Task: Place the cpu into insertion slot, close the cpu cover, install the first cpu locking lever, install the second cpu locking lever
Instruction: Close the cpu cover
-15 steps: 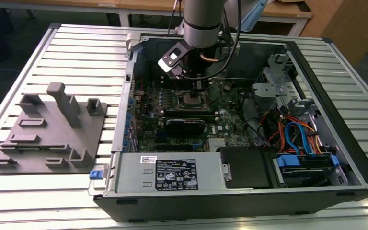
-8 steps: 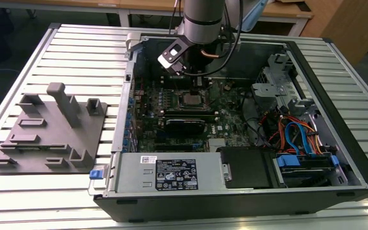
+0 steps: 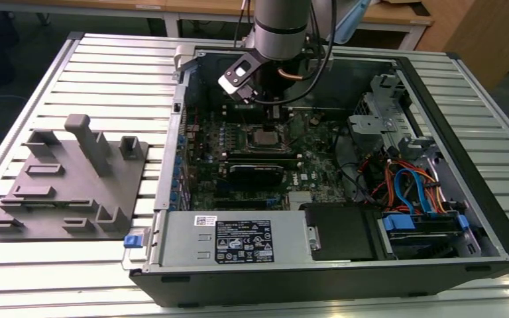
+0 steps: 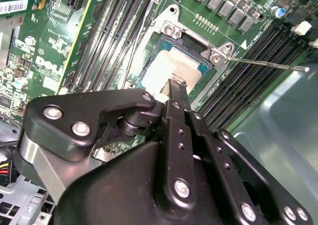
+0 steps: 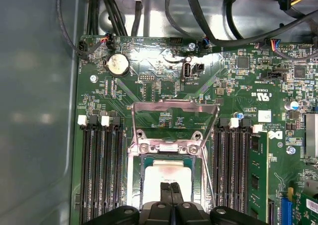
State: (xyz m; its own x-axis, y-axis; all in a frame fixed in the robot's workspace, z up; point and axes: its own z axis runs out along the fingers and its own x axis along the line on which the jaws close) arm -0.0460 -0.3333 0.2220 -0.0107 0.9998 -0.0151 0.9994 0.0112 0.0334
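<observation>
An open computer case [image 3: 325, 281] is lying on its side on a slatted metal surface [image 3: 104, 73], with a grey moulded holder [image 3: 69, 192] sitting on the surface just beside it on the exterior view's left. The arm is reaching down into the far part of the case, and the end effector [image 3: 270, 114] is hanging right above the insertion slot [image 3: 262, 138] on the green motherboard [image 3: 236, 156].

In the first wrist view, the cpu [image 5: 166, 169] is lying flat inside the insertion slot [image 5: 134, 178], its silvery top facing up. The cpu cover [image 5: 174, 106] is standing open, swung back on its hinge at the far edge of the slot, so the green board is showing through its square window. The end effector [image 5: 170, 186] is closed, its two thin black fingers [image 5: 164, 192] pressing against each other with nothing between them, and the tips are sitting over the middle of the cpu; whether they are touching it cannot be told.

In the second wrist view, the same closed end effector [image 4: 178, 83] is pointing down at the cpu [image 4: 156, 71], and a thin metal locking lever [image 4: 268, 63] is sticking out from the corner of the slot, unlatched, across the long black memory slots [image 4: 238, 81]. Memory slots are running along both sides of the insertion slot.
</observation>
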